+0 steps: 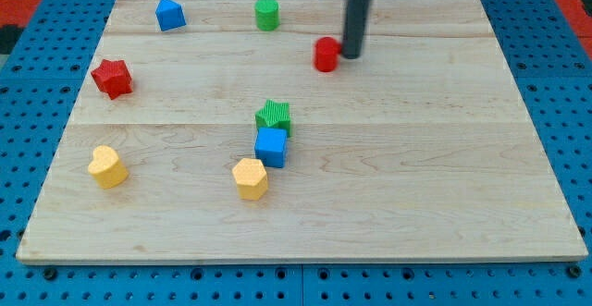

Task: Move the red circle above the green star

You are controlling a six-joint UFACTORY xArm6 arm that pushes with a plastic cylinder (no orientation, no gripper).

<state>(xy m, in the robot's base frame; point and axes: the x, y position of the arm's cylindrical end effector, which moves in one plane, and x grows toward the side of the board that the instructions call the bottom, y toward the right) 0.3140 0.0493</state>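
The red circle [326, 55] is a red cylinder block in the upper middle of the wooden board [444, 186]. The green star [274, 116] sits near the board's centre, below and to the left of the red circle. My tip [354, 55] is at the right side of the red circle, touching it or nearly so. The dark rod rises from there to the view's top.
A blue cube [271, 147] touches the green star's lower side, with a yellow hexagon [250, 177] below it. A green cylinder [267, 14] and a blue block [170, 15] are at the top. A red star [112, 78] and a yellow heart [107, 166] are at the left.
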